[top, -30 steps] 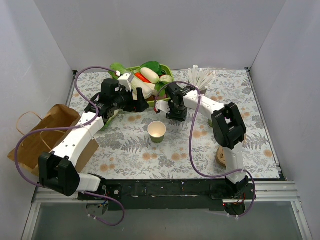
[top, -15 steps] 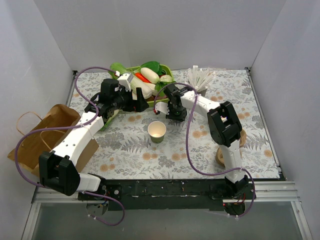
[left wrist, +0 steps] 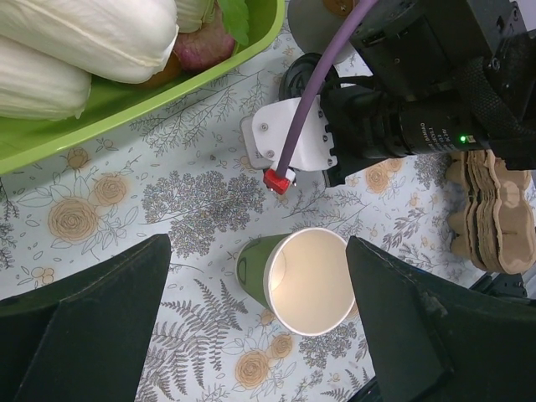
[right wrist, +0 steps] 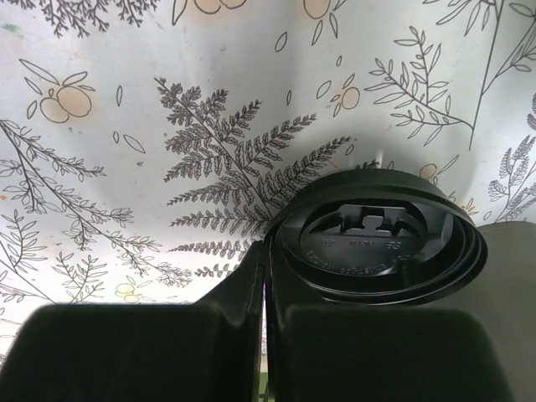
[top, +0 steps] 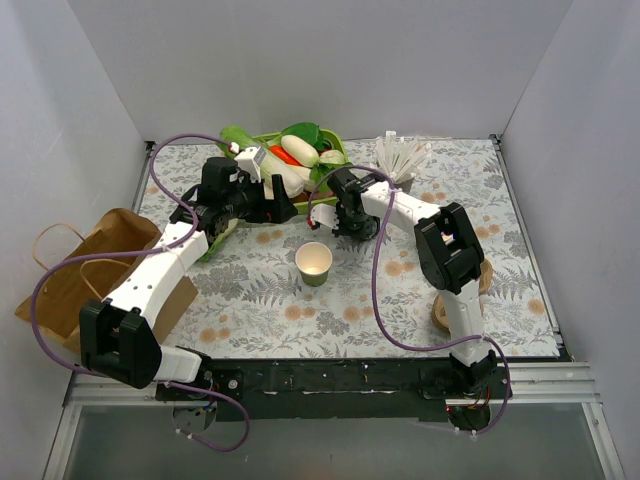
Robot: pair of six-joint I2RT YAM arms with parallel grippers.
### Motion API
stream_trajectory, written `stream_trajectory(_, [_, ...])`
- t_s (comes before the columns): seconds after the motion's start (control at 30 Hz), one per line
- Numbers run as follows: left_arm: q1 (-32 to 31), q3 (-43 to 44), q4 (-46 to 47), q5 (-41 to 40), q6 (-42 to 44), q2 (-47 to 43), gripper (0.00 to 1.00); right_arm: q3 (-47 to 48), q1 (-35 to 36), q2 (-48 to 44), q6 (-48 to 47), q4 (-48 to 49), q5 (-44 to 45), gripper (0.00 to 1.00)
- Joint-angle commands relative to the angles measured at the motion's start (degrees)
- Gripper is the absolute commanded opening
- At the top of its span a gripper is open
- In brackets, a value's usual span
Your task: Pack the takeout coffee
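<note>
Your right jaws are pressed shut. The loose takeout coffee [right wrist: 378, 239] lid is on the counter [right wrist: 126, 126] at the lower right of that wrist view, its rim right at their seam; whether they pinch it, you cannot tell. The left jaws gape wide, farther off.

- Takeout coffee [right wrist: 381, 243] lid: black plastic, soft sheen.
- Surface [top: 260, 300]: matt printed cloth.
- Open cup [left wrist: 306, 280]: green paper, smooth cream inside.
- Bag [top: 90, 250]: creased brown paper.
</note>
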Motion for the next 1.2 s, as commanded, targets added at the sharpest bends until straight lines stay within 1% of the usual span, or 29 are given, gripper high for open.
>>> stream_trajectory(0.0, [0.39,-0.32,1.05,0.89,0.16,-0.74,0.87,2.64,0.27,-3.98,0.57,-2.99,-1.19,0.01])
stream_trajectory(0.17, [0.30,-0.50,0.61,0.71,0.95,-0.92,0.87,2.90,0.53,-7.94,2.77,-6.24,-3.22,0.01])
stream_trajectory(0.37, [0.48,-0.58,-0.88,-0.34,2.80,-1.97,0.86,6.94,0.62,-15.23,5.50,-15.02,-10.33,0.01])
stream_trajectory(0.43, [0.39,-0.85,-1.14,0.80,3.67,-2.59,0.86,8.34,0.62,-16.82,5.58,-18.88,-14.72,0.01])
stream_trajectory(0.57, [0.39,-2.51,-0.36,2.82,6.92,-5.31,0.86,16.50,0.53,-18.67,5.67,-24.16,-23.59,0.01])
stream_trajectory(0.6, [0.39,-2.95,0.43,3.61,7.98,-6.10,0.86,18.00,0.62,-18.84,6.02,-24.70,-27.96,0.01])
stream_trajectory(0.67, [0.39,-4.53,0.87,6.15,11.83,-8.81,0.86,19.24,0.62,-19.63,7.95,-23.48,-32.29,0.01])
stream_trajectory(0.7, [0.39,-4.97,0.70,6.51,12.98,-9.79,0.86,18.99,0.62,-20.07,9.87,-22.69,-37.36,0.01])
stream_trajectory(0.77, [0.31,-5.59,0.09,7.74,17.01,-12.24,0.86,17.85,0.62,-21.30,11.20,-20.23,-43.18,0.01])
stream_trajectory(0.8, [0.30,-5.68,-1.05,8.18,18.87,-12.95,0.86,16.36,0.62,-21.57,12.34,-19.26,-48.78,0.01])
stream_trajectory(0.87, [0.30,-5.86,-2.28,9.32,21.77,-14.36,0.86,14.51,0.62,-21.92,17.25,-16.28,-53.12,0.01])
stream_trajectory(0.9, [0.22,-5.86,-3.59,9.06,24.05,-15.32,0.86,13.55,0.53,-21.66,18.41,-14.26,-56.19,0.01])
stream_trajectory(0.97, [0.13,-5.60,-4.92,9.58,25.91,-15.95,0.87,12.84,-0.08,-20.26,21.31,-12.93,-59.45,0.01])
stream_trajectory(1.0, [-0.04,-5.59,-6.58,10.20,28.09,-16.47,0.87,11.35,-1.13,-19.64,22.80,-10.75,-63.04,0.01])
stream_trajectory(1.03, [-0.22,-5.68,-7.29,10.81,29.16,-16.65,0.87,10.56,-1.66,-19.03,26.90,-9.42,-64.99,0.01])
stream_trajectory(1.07, [-0.40,-5.86,-7.99,11.86,30.04,-16.83,0.87,9.68,-2.45,-17.98,29.03,-7.76,-68.23,0.01])
stream_trajectory(1.17, [-1.54,-6.29,-9.75,12.93,32.15,-17.53,0.87,7.04,-3.33,-15.43,35.96,-3.44,-73.07,0.01])
